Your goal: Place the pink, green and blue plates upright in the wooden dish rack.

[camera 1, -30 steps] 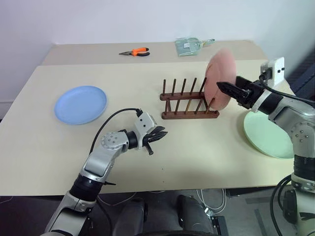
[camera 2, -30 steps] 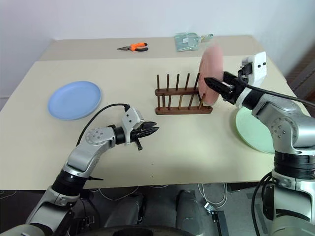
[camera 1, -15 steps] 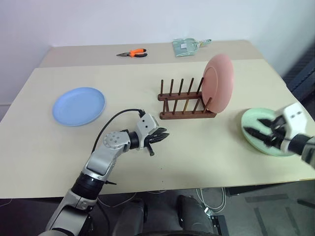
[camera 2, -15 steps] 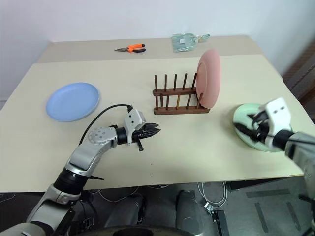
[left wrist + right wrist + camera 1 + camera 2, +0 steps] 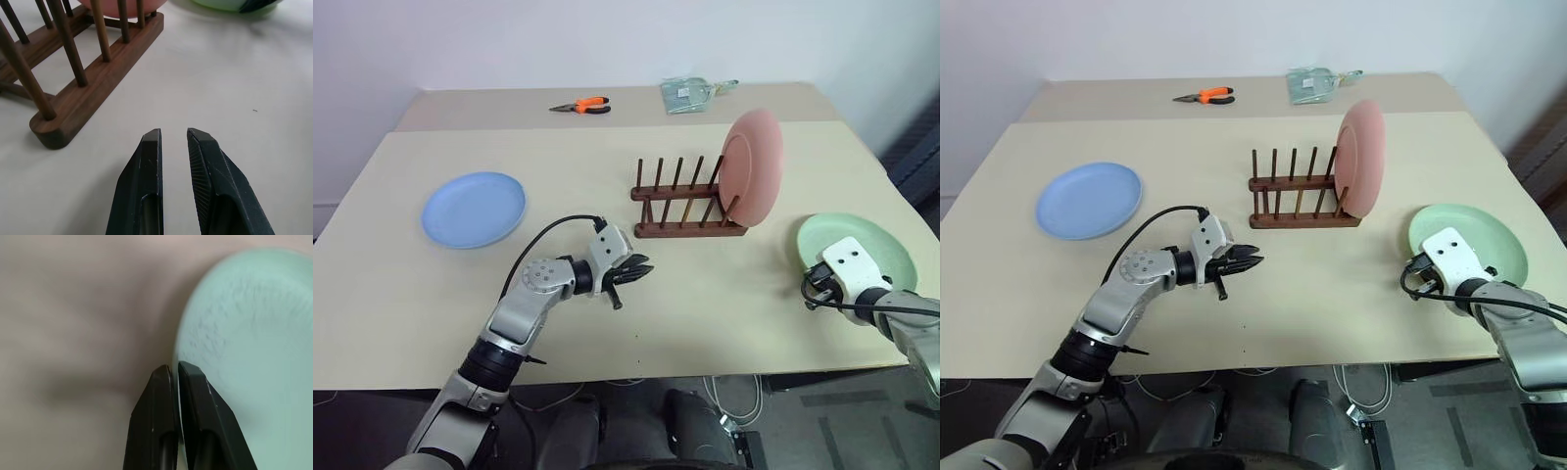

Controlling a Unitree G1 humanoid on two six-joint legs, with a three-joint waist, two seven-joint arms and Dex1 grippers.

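Observation:
The pink plate [image 5: 751, 166] stands upright in the right end of the wooden dish rack [image 5: 690, 231], with nothing touching it. Flat on the table at the right lies the green plate [image 5: 871, 250]. My right gripper [image 5: 174, 366] sits at its near left rim and is shut on that rim, one finger inside the plate and one outside. The blue plate [image 5: 474, 209] lies flat at the far left. My left gripper [image 5: 173, 133] hovers low in front of the rack's left end, its fingers a narrow gap apart and empty.
Orange-handled pliers [image 5: 582, 104] and a clear packet [image 5: 690, 93] lie on the far table, behind the rack. The table's front edge runs close behind my right gripper.
My right gripper let go of the pink plate, which stays in the rack, dropped down and right to the green plate and shut on its rim. The left arm has kept still.

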